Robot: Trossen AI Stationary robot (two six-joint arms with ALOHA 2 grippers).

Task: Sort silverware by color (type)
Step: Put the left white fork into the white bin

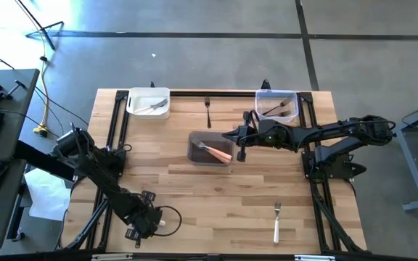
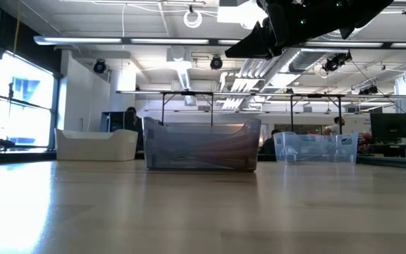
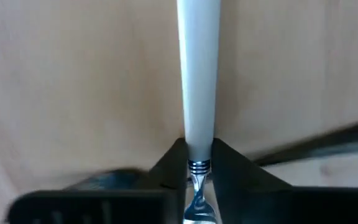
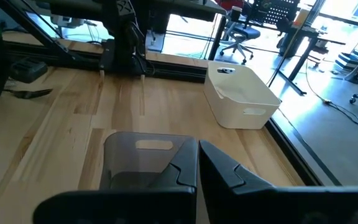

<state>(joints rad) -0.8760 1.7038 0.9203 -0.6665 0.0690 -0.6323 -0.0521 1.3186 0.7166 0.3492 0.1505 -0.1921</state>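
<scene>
Three tubs (image 1: 149, 102), two arms (image 1: 100, 174), and several forks (image 1: 276, 223).

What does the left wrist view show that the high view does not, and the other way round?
Only the left wrist view: a white-handled fork over the wood, its silvery neck pinched between the left gripper's fingers.

Only the high view: the white tub, the dark tub holding two orange-handled forks, the clear tub, a black fork, a loose white fork, and the right gripper, shut, by the dark tub.

Both: the wooden table and the left gripper.
</scene>
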